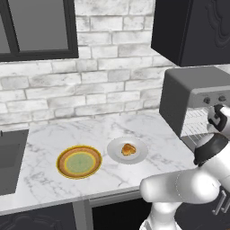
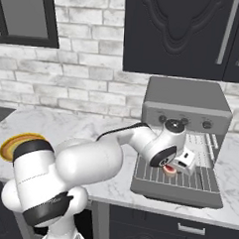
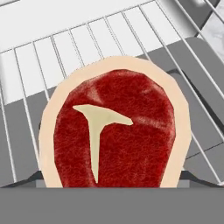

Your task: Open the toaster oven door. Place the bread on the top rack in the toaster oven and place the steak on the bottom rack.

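Two wire shelves show inside the toaster oven, whose door lies folded down flat in front of it, and the gripper hangs just over the pulled-out bottom rack with the steak held between its fingers. In the hand view the steak is held above the silver bars of that rack, red with a pale T-shaped fat mark and a cream rim, so close to the gripper that it hides the fingertips — the fingers grip it at its left and right edges, and the jaws stand spread wide. The top rack sits above and behind the gripper, inside the oven mouth. Well off to the gripper's left on the marble counter, the bread rests on a small white plate. Farther left again, just beside that plate, sits a yellow-rimmed plate with a green centre. Beyond it — at the counter's far left — is the edge of a dark sink.
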Available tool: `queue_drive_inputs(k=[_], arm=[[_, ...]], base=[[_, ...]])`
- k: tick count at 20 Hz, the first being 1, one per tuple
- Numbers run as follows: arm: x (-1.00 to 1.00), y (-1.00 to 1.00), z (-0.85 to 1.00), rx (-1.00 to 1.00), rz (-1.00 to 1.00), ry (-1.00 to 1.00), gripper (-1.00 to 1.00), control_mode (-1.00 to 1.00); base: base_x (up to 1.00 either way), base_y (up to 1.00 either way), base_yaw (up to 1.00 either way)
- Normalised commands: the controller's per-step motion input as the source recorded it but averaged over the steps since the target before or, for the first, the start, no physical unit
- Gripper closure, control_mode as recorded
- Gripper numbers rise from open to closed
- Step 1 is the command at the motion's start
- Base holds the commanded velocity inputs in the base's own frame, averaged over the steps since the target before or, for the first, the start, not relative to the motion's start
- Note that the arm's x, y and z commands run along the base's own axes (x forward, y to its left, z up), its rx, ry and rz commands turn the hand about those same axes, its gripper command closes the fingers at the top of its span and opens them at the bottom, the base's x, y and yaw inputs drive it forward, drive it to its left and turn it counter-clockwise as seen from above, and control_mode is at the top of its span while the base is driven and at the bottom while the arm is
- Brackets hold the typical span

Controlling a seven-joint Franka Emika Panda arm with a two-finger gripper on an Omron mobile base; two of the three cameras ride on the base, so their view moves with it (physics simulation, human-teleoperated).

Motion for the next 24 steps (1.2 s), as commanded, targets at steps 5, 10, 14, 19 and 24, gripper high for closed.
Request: queue_drive_inputs(k=[5, 10, 14, 19, 24], arm=[[0.00, -0.06, -0.22, -0.03, 0.00, -0.05, 1.00, -1.00], [0.03, -0.06, -0.10, -0.03, 0.00, -0.02, 1.00, -1.00], [0.09, -0.09, 0.00, -0.02, 0.00, 0.00, 1.00, -1.00], [0.22, -0.03, 0.01, -0.04, 0.00, 0.00, 1.00, -1.00], [0.21, -0.02, -0.05, -0.02, 0.00, 0.00, 1.00, -1.00]], base=[[0.00, 0.00, 0.00], [0.00, 0.00, 0.00], [0.00, 0.00, 0.00], [0.00, 0.00, 0.00], [0.00, 0.00, 0.00]])
